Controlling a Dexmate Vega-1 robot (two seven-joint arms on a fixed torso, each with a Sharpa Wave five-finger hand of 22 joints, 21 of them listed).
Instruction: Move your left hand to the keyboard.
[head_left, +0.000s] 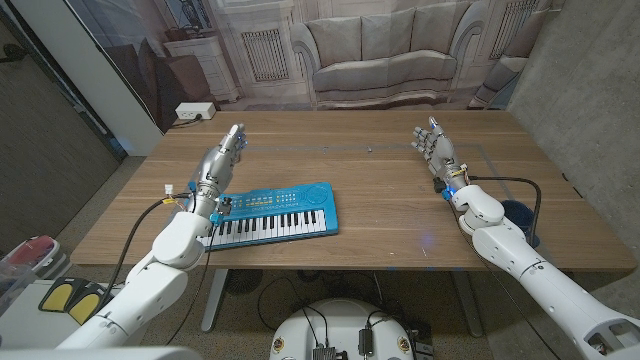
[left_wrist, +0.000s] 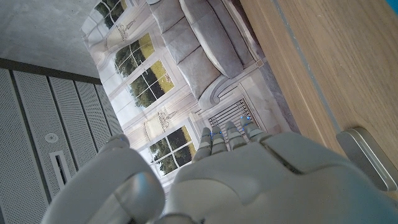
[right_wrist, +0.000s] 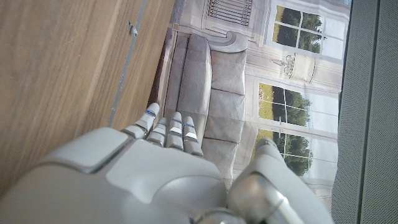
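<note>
Head view takes in the broad rectangular wooden desk (head_left: 390, 215), its matte brown grain running lengthwise, and everything here can be placed against the small blue plastic toy keyboard (head_left: 272, 212) lying flat near the desk's front edge. The keyboard is a shallow, rigid slab with a row of white and black keys along its near side and small buttons above them; it looks light and smooth-cased, so I'd judge it would skid on the wood under a sideways push. There is no need to grip it: a gentle touch from above on the keys or the top panel should do. The left robot hand (head_left: 226, 150), silvery with jointed metal fingers, is raised beyond the keyboard's far left corner, apart from it, released, fingers spread and holding nothing, while its forearm crosses over the keyboard's left end. The right robot hand (head_left: 432, 145) stands well to the right of the keyboard, likewise released with fingers apart.
</note>
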